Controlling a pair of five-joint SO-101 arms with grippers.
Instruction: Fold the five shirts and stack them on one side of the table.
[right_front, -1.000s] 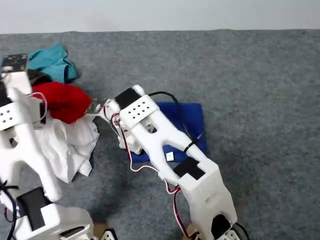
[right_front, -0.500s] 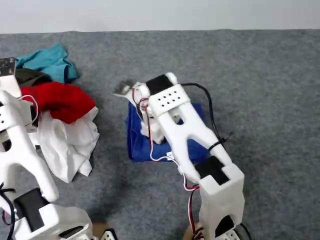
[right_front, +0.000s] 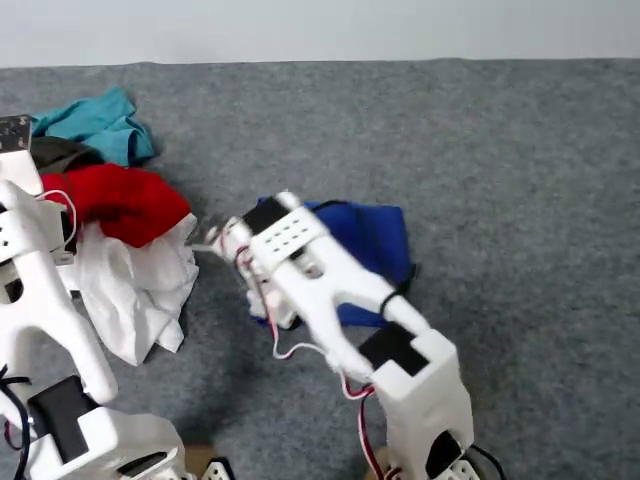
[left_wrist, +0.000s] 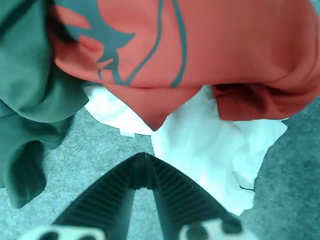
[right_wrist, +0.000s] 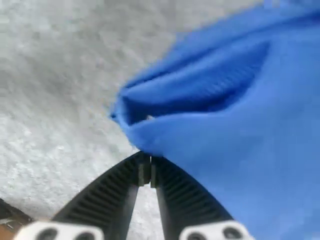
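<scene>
Jaws pressed together on both arms | right gripper (right_wrist: 145, 162) tips touch folded edge of blue shirt (right_wrist: 240, 115) | left gripper (left_wrist: 146, 162) over grey mat (left_wrist: 100, 145), just beside white shirt (left_wrist: 215, 145) lying under red shirt (left_wrist: 215, 45) | red shirt carries dark graphic (left_wrist: 107, 37) | right arm (right_front: 320, 280) stretched over blue shirt mid-table; left arm (right_front: 40, 290) upright beside white shirt.

A grey, carpet-like cover lies over the whole table (right_front: 520, 180), its coarse, flecked nap showing plainly in the close wrist views. Behind the table's far edge runs a pale, plain wall (right_front: 320, 30). The light is even and soft, and it leaves only blurred shadows on the grey.
</scene>
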